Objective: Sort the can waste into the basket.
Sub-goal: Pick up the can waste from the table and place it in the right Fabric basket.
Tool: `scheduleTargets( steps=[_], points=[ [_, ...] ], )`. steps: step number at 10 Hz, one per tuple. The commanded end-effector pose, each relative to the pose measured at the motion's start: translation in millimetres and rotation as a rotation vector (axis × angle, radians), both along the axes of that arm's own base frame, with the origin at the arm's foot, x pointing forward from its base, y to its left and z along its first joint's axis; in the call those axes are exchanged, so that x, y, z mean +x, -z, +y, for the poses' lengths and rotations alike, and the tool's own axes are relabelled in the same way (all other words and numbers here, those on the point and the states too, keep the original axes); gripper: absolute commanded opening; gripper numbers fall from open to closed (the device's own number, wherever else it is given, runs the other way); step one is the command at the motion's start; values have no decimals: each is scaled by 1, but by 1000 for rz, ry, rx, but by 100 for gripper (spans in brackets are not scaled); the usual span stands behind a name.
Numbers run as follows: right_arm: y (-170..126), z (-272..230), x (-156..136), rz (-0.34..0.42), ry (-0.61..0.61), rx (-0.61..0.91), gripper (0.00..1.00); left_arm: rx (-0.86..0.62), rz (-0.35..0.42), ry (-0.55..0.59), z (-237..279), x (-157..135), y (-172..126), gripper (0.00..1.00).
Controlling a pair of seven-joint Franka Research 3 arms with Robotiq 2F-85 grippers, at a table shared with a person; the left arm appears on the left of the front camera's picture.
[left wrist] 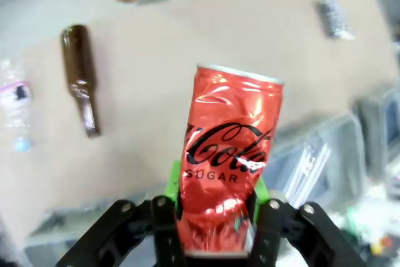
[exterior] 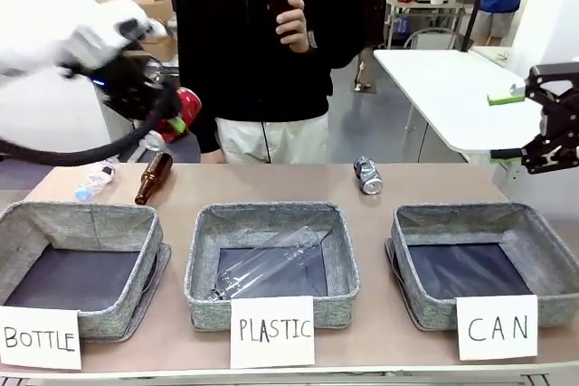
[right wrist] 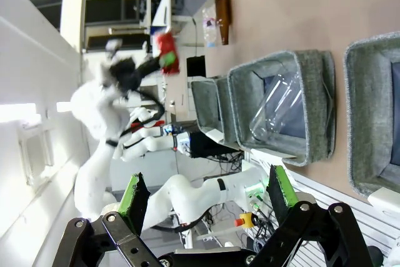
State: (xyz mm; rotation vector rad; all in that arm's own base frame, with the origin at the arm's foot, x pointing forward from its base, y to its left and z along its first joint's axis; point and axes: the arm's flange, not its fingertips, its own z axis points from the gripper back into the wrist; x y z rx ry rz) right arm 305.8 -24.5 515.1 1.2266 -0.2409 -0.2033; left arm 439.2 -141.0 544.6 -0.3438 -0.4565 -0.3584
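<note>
Plastic bin (exterior: pixel 271 215) between red can (left wrist: pixel 228 154) and basket (exterior: pixel 461 217)

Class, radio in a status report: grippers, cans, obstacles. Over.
Left gripper shut on red can, held above table. Right gripper open, empty. Silver can on table. PLASTIC basket between red can and CAN basket.

Glossy metal, woven cloth, glass and clear plastic

The red can (left wrist: pixel 231 154) is thin glossy metal, dented, between the matt green pads (left wrist: pixel 173 182) of the left gripper (left wrist: pixel 217 192). The PLASTIC basket (exterior: pixel 204 259) and the CAN basket (exterior: pixel 552 250) to its right are rough grey woven cloth with smooth dark lining; a clear glossy plastic bottle (exterior: pixel 271 264) lies in the first. Behind it, the silver can (exterior: pixel 367 175) is shiny creased metal and the brown bottle (exterior: pixel 153 178) glossy glass, on a smooth matt table (exterior: pixel 271 187).
</note>
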Motion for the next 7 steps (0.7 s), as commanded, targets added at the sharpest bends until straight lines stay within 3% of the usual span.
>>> scheduleTargets(
  steps=[1, 2, 3, 6, 7],
  points=[
    [-2, 1, 4, -23, -5, 17, 100, -82, -73, 165, 44, -119, -30, 0],
    [-2, 1, 4, -23, -5, 17, 100, -151, -72, 115, 58, -136, -29, 0],
    [-2, 1, 4, -23, -5, 17, 100, -44, -37, 99, 11, -56, -20, 0],
    [-2, 1, 4, -23, -5, 17, 100, -44, -37, 99, 11, -56, -20, 0],
    [0, 0, 1, 2, 0, 0, 100, -74, -48, 120, 23, -83, -17, 47]
  ],
)
